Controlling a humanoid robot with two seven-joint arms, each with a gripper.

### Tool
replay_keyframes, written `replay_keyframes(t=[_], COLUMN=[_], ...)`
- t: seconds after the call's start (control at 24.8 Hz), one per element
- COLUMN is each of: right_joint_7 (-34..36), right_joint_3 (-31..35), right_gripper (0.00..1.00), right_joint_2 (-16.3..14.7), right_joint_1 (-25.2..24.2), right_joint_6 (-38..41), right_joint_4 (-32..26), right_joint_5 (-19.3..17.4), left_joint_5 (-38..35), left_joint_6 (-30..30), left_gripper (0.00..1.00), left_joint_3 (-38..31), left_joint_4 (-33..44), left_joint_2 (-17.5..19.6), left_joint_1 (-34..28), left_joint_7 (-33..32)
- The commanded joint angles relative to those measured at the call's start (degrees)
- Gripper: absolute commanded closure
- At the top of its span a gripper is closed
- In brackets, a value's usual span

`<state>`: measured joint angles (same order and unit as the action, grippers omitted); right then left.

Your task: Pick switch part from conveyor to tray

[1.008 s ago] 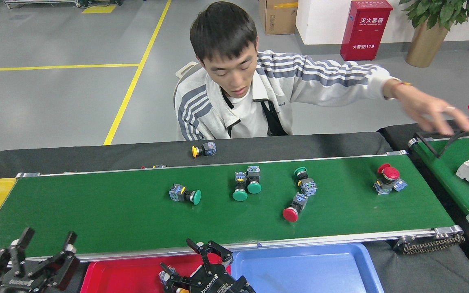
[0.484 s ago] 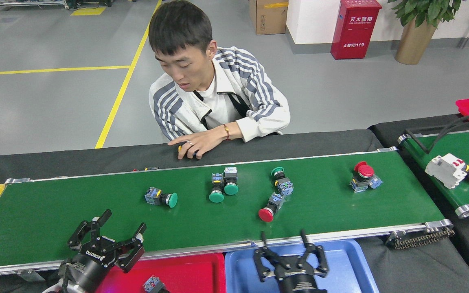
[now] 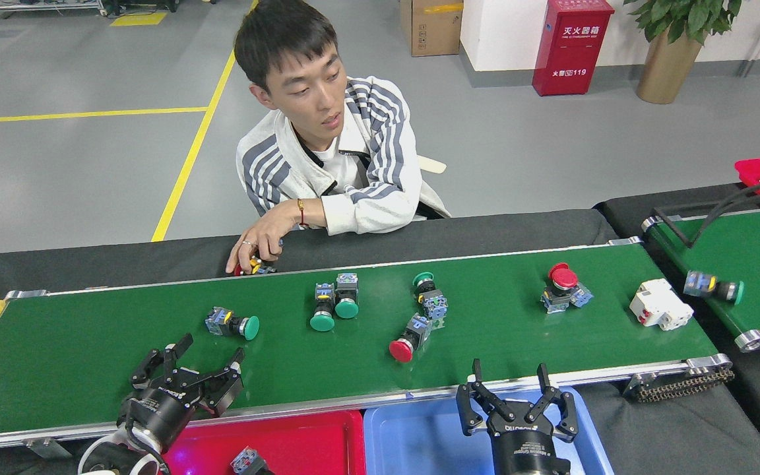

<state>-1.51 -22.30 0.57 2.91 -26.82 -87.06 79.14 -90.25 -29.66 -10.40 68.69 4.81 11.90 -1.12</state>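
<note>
Left gripper [image 3: 189, 369] spread, empty, over conveyor [image 3: 90, 356] near edge | right gripper [image 3: 515, 402] spread, empty, over blue tray [image 3: 413, 439] | nearest switch part [image 3: 233, 324] just beyond left gripper | advise: descend squarely, jaws straddling body, not rounded green cap.

Switch parts [image 3: 334, 305] lie on the conveyor [image 3: 90, 349] — trays [image 3: 419, 435] before it.
</note>
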Motion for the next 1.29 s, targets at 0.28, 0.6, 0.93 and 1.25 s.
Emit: replay_keyframes(t=[0.28,0.6,0.93,1.25], right_joint_7=[-0.3,-0.3,0.0,0.0], right_joint_3=[1.2,1.2,0.9,0.8], right_gripper=[0.01,0.01,0.01,0.01], right_joint_2=[0.0,-0.4,0.1,1.1], right_joint_1=[11.0,17.0,22.0,22.9], right_joint_6=[0.3,0.4,0.6,1.9], right_joint_4=[11.9,19.3,26.7,28.6], right_joint_5=[-1.6,-5.4,-8.2,-8.3], left_joint_5=[-0.1,-0.1,1.7,3.4], left_joint_6=[6.2,16.5,15.6,-14.2], left_gripper=[0.00,0.30,1.00,0.96], left_joint_3=[-0.1,0.0,0.2,-1.1], left_joint_4=[-8.8,-14.0,-13.0,16.2], left_joint_2=[0.7,0.2,0.5,3.4], left_joint_1=[7.6,11.5,8.7,-12.2], left_joint_7=[0.1,1.0,1.0,1.0])
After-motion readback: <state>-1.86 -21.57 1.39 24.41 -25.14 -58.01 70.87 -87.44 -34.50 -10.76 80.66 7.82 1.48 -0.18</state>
